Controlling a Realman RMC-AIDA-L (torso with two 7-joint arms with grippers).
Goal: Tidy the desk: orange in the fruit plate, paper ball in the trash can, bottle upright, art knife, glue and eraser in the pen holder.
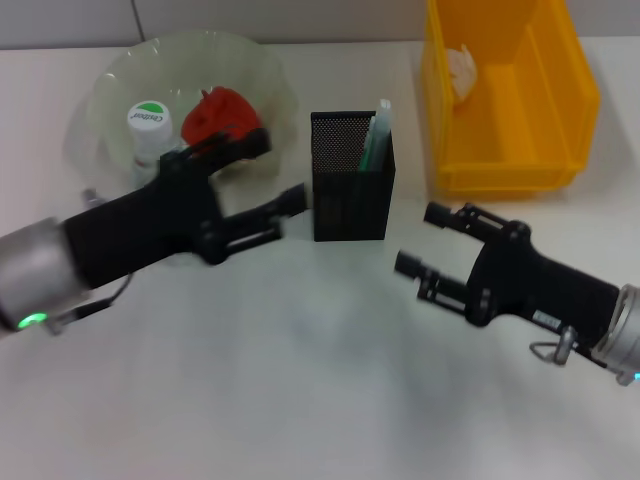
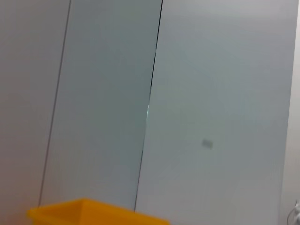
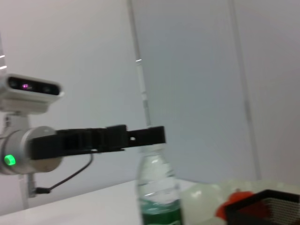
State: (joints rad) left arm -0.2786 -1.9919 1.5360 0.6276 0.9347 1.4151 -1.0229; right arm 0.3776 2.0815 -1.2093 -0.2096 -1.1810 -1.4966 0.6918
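Office or lab: white desk, mesh pen holder, plain panelled walls.

One bottle, one orange, one fruit plate, one pen holder, one trash can, one paper ball, two hands

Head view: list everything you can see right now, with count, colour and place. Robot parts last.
Plate: one, clear, far left of table.
Orange: one, red-orange, in the plate.
Bottle: one, clear with white-green cap, upright by the plate.
Pen holder: one, black mesh, centre.
Sticks in holder: green and white, count unclear.
Bin: one, yellow, far right.
Paper ball: one, white, in the bin.
Left pincer: black, open, empty, beside the holder.
Right pincer: black, open, empty, right of the holder.
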